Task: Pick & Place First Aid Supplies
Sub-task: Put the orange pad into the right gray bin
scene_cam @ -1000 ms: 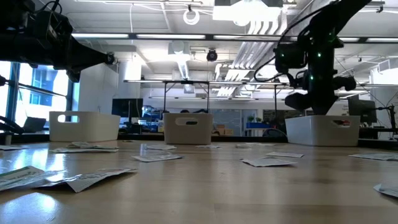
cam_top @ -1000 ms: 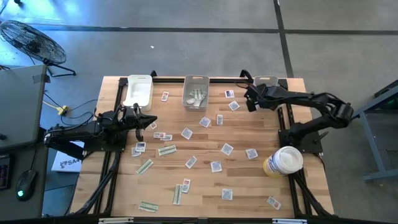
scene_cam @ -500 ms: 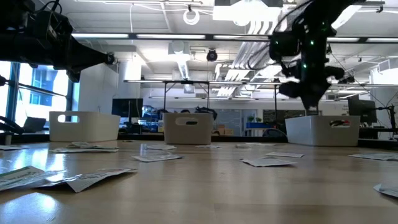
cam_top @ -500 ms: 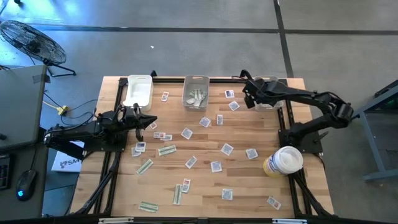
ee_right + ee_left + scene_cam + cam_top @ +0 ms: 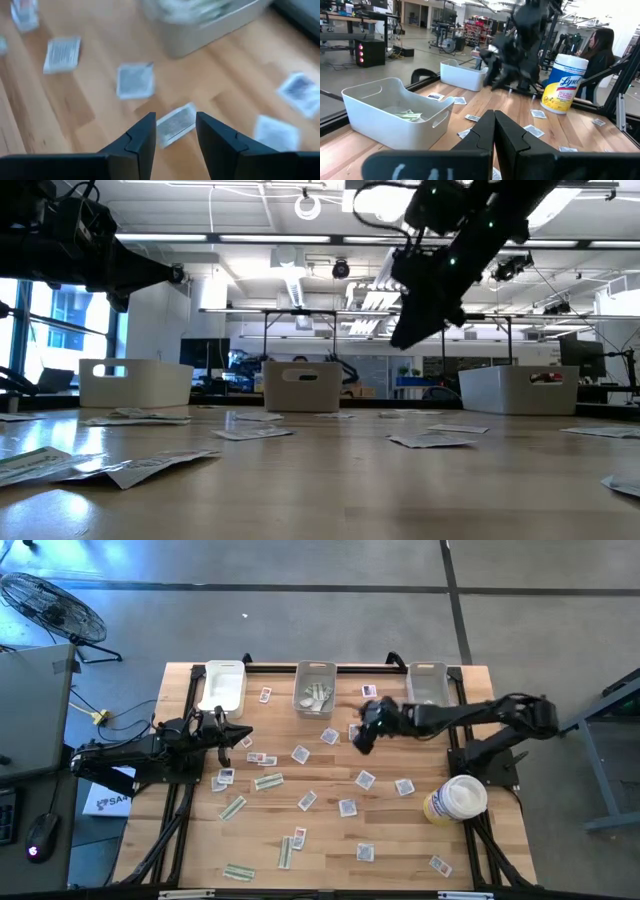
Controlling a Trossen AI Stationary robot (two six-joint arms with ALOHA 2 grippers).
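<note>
My right gripper point(image 5: 362, 736) hangs over the table's far half, near the middle bin point(image 5: 315, 690), fingers point(image 5: 142, 137) parted with nothing between them. Just beneath lies a white packet point(image 5: 175, 123), its long axis slanting across the wood grain. More packets point(image 5: 300, 754) scatter across the table point(image 5: 400, 840). My left gripper point(image 5: 243, 735) waits pinched shut and empty by the left edge.

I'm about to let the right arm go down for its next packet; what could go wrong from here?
1. The right gripper hangs open above a white packet lying at a slant; closing off-centre may just push it along the table.
2. Other packets lie near, so two might be caught together.
3. The middle bin stands close, so a wide swing could knock it.
</note>
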